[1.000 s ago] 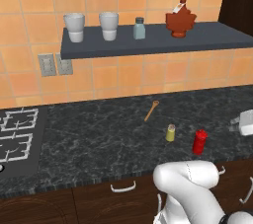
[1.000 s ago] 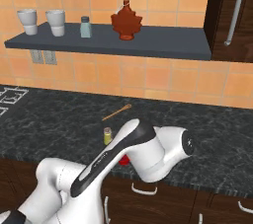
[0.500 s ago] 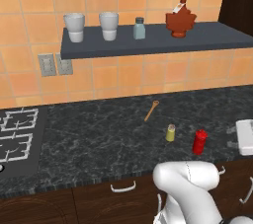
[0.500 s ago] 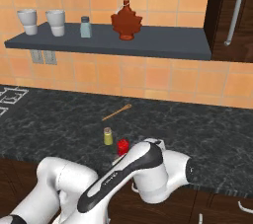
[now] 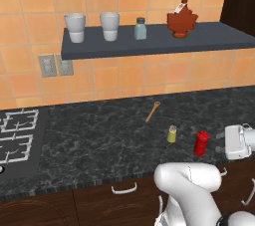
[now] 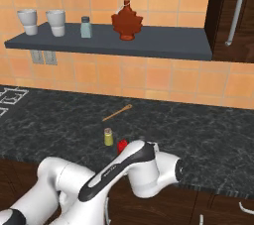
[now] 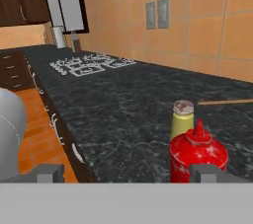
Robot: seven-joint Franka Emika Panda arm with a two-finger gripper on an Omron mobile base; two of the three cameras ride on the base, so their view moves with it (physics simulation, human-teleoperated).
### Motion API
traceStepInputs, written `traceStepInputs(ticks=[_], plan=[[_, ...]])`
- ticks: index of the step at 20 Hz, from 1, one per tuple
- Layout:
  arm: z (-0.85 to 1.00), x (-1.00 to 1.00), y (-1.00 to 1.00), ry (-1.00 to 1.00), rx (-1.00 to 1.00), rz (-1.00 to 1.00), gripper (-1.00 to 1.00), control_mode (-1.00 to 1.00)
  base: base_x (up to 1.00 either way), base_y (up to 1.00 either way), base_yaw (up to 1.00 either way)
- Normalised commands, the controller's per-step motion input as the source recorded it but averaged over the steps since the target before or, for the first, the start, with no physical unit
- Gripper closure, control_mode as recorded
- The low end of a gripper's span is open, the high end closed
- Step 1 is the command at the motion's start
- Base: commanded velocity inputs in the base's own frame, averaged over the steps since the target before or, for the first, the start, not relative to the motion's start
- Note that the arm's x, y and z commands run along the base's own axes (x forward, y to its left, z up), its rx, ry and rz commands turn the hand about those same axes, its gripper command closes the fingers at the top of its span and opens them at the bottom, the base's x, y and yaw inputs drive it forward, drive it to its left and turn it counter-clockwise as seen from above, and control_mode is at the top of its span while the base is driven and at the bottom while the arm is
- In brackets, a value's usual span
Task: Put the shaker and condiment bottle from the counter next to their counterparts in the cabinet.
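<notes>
The red condiment bottle [image 5: 201, 143] stands on the dark counter near its front edge. The small yellow-green shaker [image 5: 172, 134] stands just to its left. My gripper [image 5: 222, 144] hovers at counter height right of the bottle, open and holding nothing. In the hand view the bottle [image 7: 197, 154] sits close in front of one fingertip [image 7: 205, 172], with the shaker [image 7: 182, 118] right behind it. My arm partly hides the bottle [image 6: 122, 145] in the right base view, beside the shaker [image 6: 108, 137]. On the cabinet shelf [image 5: 159, 43] stand the counterparts: a blue-grey shaker [image 5: 140, 28] and a maple-leaf bottle [image 5: 182, 18].
Two white cups [image 5: 75, 27] [image 5: 109, 26] stand at the shelf's left end. A wooden spoon [image 5: 153, 111] lies on the counter behind the shaker. A gas hob [image 5: 17, 138] is at the far left. Drawers with white handles [image 5: 123, 188] run below the counter.
My hand has sunk at the right edge of the left base view and edged left toward the red bottle. The bottle and shaker have not moved.
</notes>
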Motion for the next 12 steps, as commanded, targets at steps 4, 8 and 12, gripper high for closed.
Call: traceStepInputs(ticks=[4, 8, 12], plan=[[-0.12, 0.44, -0.05, 0.06, 0.03, 0.02, -1.00, -1.00, 0.00, 0.00, 0.00], [-0.12, 0.21, 0.00, 0.03, 0.04, 0.01, -1.00, -1.00, 0.00, 0.00, 0.00], [-0.18, 0.17, -0.06, 0.02, 0.05, 0.01, -1.00, -1.00, 0.00, 0.00, 0.00]])
